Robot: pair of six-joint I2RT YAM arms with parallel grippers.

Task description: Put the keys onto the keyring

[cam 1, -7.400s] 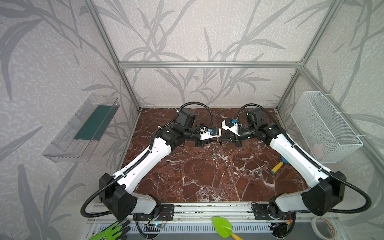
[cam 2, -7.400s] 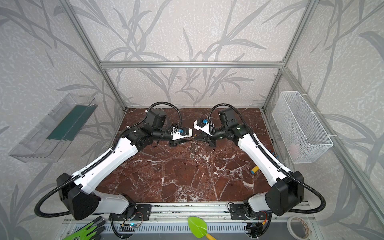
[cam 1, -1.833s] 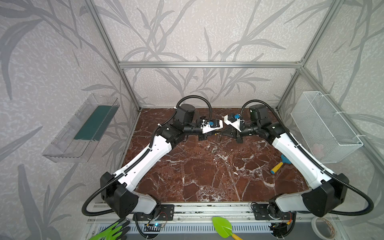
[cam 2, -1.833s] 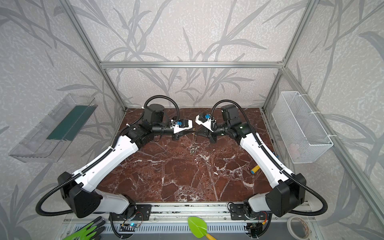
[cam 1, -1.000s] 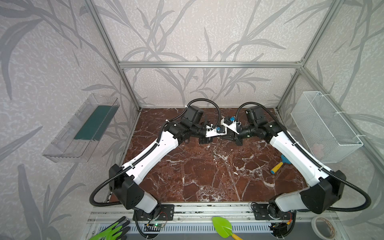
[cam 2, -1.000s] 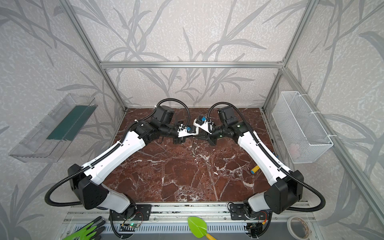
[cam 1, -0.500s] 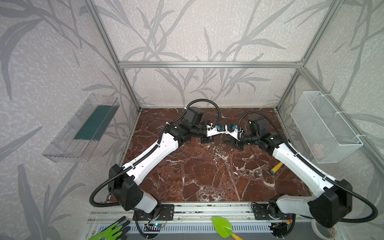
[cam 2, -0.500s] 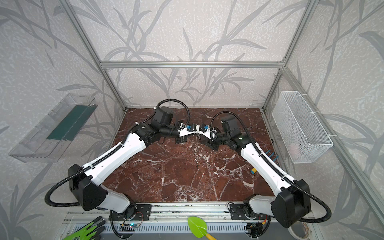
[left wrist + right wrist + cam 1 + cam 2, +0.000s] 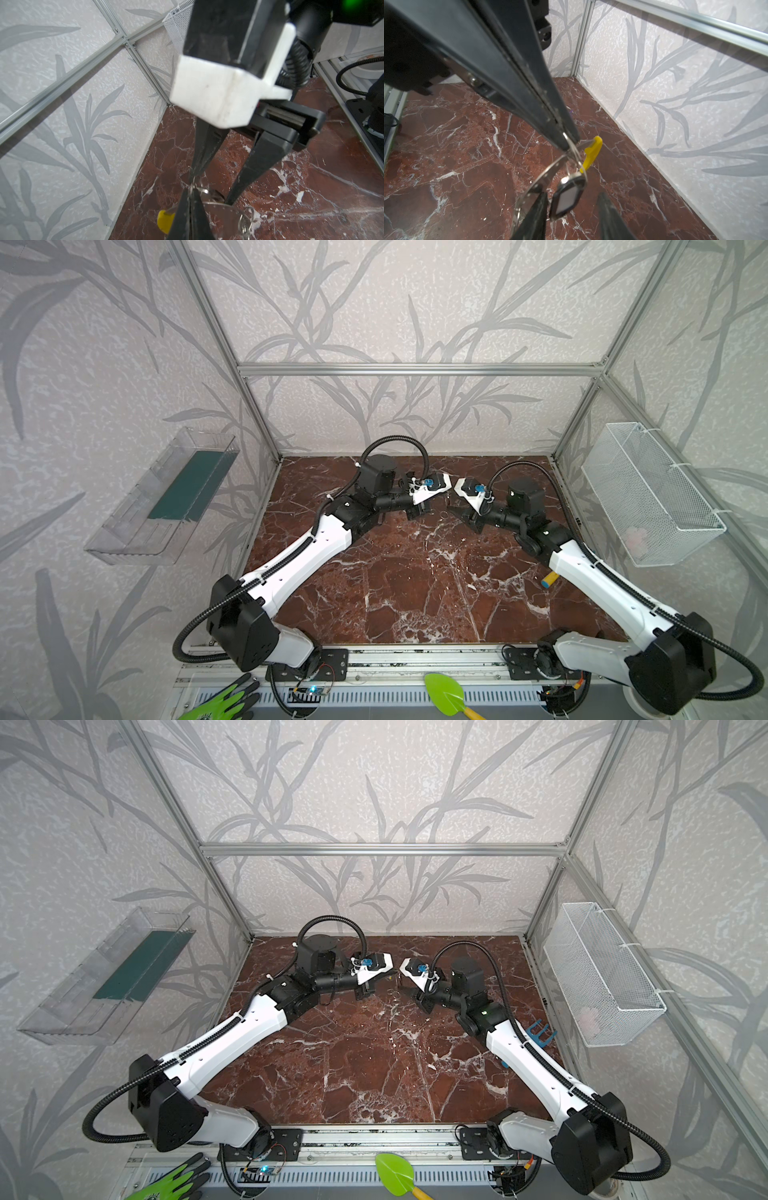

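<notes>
The keys (image 9: 568,200) hang in the air above the bench (image 9: 456,145) on a small wire ring, with their pale tag in its dark frame pointing down. This small ring seems to pass around the keyring (image 9: 548,172), the thin grey hoop, just beside its yellow sleeve (image 9: 591,153). I judge that the keys are already on the hoop, though I cannot see the crossing clearly.

My left jaws are closed tight on the hoop at that same place, so the hoop stands free of the bench and cannot swing away. My right jaws are open and grip nothing, with one finger (image 9: 537,214) on each side of the tag. I think they stand apart so that the keys can hang by their own weight.

In both top views my left arm (image 9: 307,551) and right arm (image 9: 590,572) meet tip to tip over the back part of the bench.
</notes>
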